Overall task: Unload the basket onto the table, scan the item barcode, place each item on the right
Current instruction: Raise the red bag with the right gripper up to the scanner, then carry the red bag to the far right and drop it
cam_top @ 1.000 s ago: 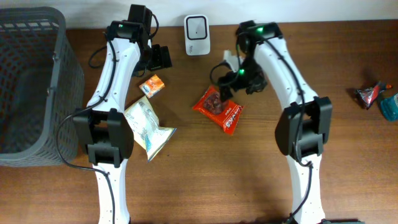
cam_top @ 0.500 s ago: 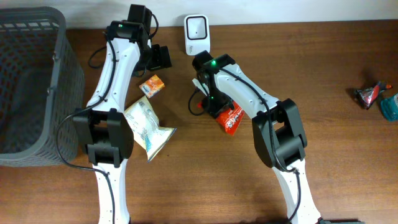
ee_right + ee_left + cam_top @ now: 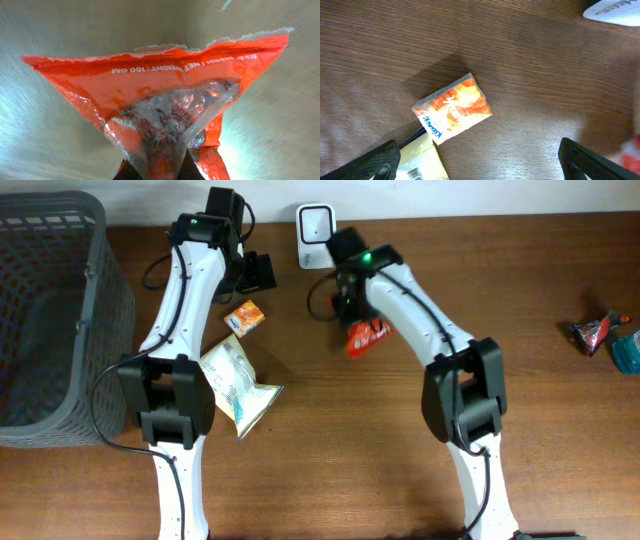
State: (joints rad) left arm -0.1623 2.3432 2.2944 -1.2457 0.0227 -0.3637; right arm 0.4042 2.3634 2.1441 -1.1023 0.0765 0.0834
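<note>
1. The left arm (image 3: 180,300) and the right arm (image 3: 425,310) have smooth white link shells, rounded and tapering.
2. Blocky black joint housings (image 3: 175,405) sit between the white links on each arm.
3. A small green light (image 3: 367,255) glows on the black upper section of each arm.
4. Thin black cables (image 3: 96,400) loop out beside the left arm's housings.
5. The left pincer (image 3: 477,157) has two matte black fingers (image 3: 372,162).

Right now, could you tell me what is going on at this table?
The right gripper is shut on the red snack packet, holding it by one end close to the white scanner. The left gripper hangs open above a small orange box, holding nothing.
</note>
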